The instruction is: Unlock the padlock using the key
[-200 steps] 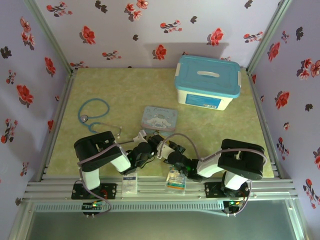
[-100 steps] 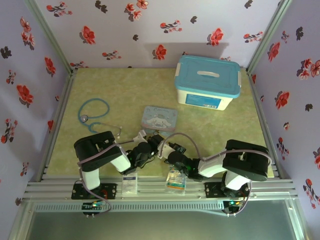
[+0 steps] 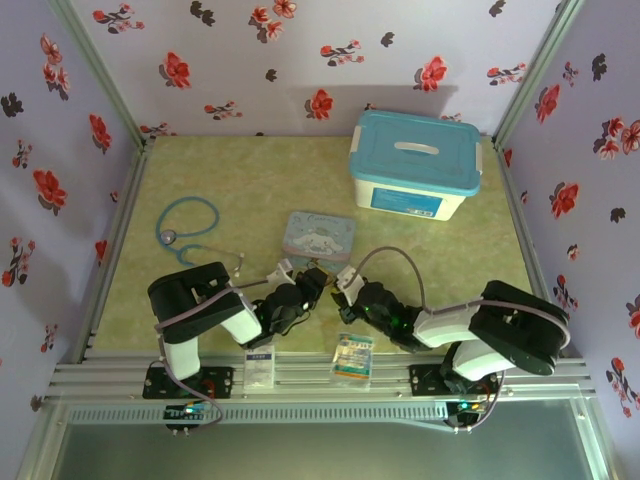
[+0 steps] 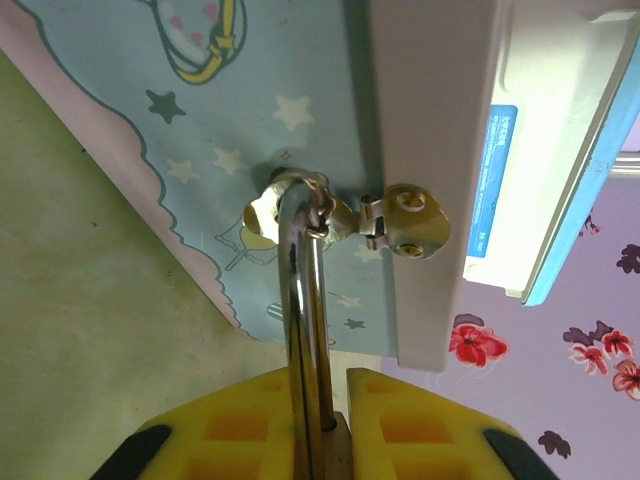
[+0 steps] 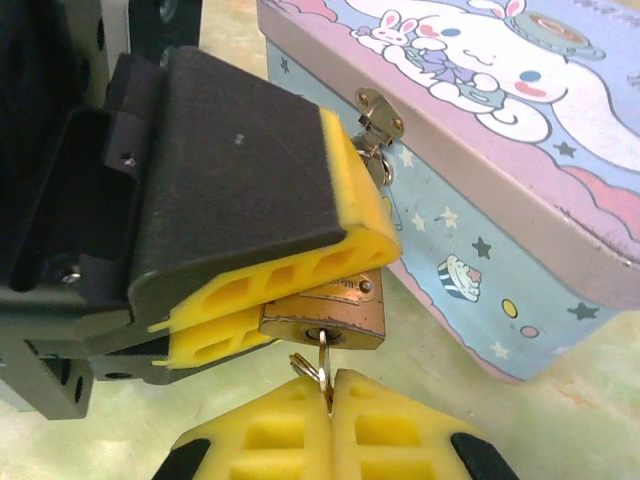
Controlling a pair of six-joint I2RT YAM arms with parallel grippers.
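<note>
The brass padlock (image 5: 325, 315) is clamped between the yellow fingers (image 5: 270, 230) of my left gripper (image 4: 335, 420), which is shut on its body. Its steel shackle (image 4: 305, 300) runs up through the hasp (image 4: 405, 220) of the pastel cartoon tin (image 5: 480, 120). The thin key (image 5: 323, 355) stands in the keyhole on the padlock's underside, with a small ring beside it. My right gripper (image 5: 328, 395) is shut on the key's head just below the lock. From above, both grippers (image 3: 310, 280) (image 3: 345, 285) meet at the tin's (image 3: 320, 235) near edge.
A white box with a blue lid (image 3: 415, 165) stands at the back right. A blue-tubed stethoscope (image 3: 190, 225) lies at the left. Two small cards (image 3: 353, 357) (image 3: 260, 368) rest on the front rail. Floral walls close in the green mat on three sides.
My right arm has swung its elbow out to the right and its wrist has shifted a little farther back, its cable arching higher. The left arm has held still.
</note>
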